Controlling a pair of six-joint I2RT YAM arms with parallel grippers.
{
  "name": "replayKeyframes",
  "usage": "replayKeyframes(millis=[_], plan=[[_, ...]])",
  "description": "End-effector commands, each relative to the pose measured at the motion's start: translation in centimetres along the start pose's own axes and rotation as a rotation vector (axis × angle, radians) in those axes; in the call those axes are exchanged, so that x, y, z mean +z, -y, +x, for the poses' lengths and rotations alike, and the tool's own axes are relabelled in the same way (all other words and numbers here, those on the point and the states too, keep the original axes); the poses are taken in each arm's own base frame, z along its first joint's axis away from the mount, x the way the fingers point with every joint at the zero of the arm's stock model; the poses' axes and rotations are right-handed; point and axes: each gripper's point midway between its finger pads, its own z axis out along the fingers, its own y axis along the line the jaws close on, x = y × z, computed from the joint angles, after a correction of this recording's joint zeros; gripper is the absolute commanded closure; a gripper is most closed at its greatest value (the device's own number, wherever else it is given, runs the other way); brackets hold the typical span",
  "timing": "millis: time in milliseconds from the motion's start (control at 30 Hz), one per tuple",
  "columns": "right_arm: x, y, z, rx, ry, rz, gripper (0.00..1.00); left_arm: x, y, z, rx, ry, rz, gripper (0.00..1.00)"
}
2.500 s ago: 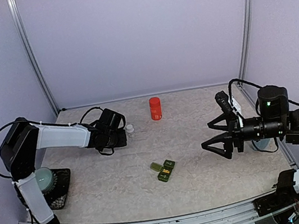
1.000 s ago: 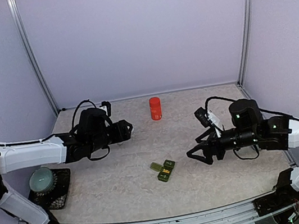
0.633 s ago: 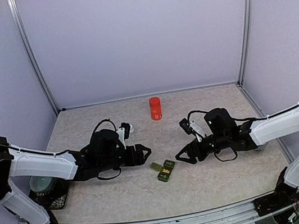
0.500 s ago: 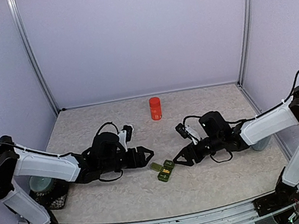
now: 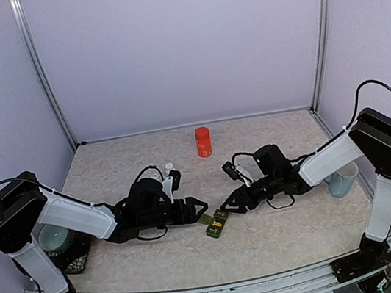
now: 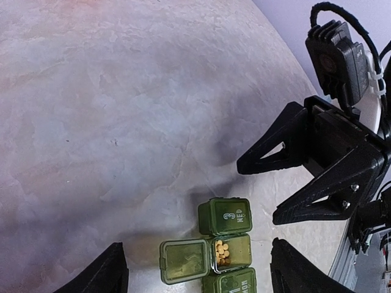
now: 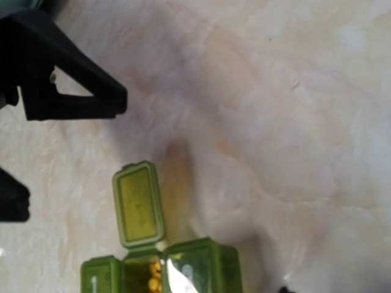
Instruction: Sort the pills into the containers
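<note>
Both arms stretch low over the surface (image 5: 285,147) and meet mid-table. The left pincer (image 5: 200,210) and right pincer (image 6: 258,193) are both spread apart with nothing in them, facing each other across the containers (image 6: 222,251) sitting between them. The middle lid's flipped open with yellow pills (image 6: 221,252) inside, and the outer two are shut. Guessing they're positioned to work the lids.

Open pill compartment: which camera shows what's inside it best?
Left wrist: it looks down into the open middle compartment of the containers, and the yellow pills are sharp. Right wrist crops it at the frame's bottom edge, blurred. Top external shows only a tiny green strip.
</note>
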Motion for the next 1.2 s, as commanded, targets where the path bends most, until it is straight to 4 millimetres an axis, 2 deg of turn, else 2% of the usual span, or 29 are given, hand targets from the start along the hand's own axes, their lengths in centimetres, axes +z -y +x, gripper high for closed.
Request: replayKeyframes(millis=[0, 200, 400, 633, 933, 1167], plan=[[0.5, -0.3, -0.4, -0.003, 0.007, -0.055, 0.46, 0.4, 0.3, 0.1, -0.003, 0.005, 0.027, 0.22], [1.0, 0.1, -0.2, 0.006, 0.004, -0.052, 0.54, 0.7, 0.5, 0.8, -0.012, -0.023, 0.05, 0.22], [1.3, 0.7, 0.2, 0.012, -0.006, -0.039, 0.54, 0.5, -0.4, 1.5, -0.064, -0.029, 0.014, 0.22], [0.8, -1.5, 0.8, 0.009, 0.004, -0.168, 0.53, -0.1, -0.7, 1.9, -0.092, -0.022, 0.01, 0.22], [0.6, -1.6, 2.7, 0.01, -0.032, -0.19, 0.52, -0.8, -1.0, 1.2, -0.09, 0.002, -0.026, 0.22], [-0.2, -3.4, 3.6, 0.003, -0.034, -0.263, 0.52, -1.4, -0.7, 0.9, -0.089, 0.012, -0.021, 0.22]])
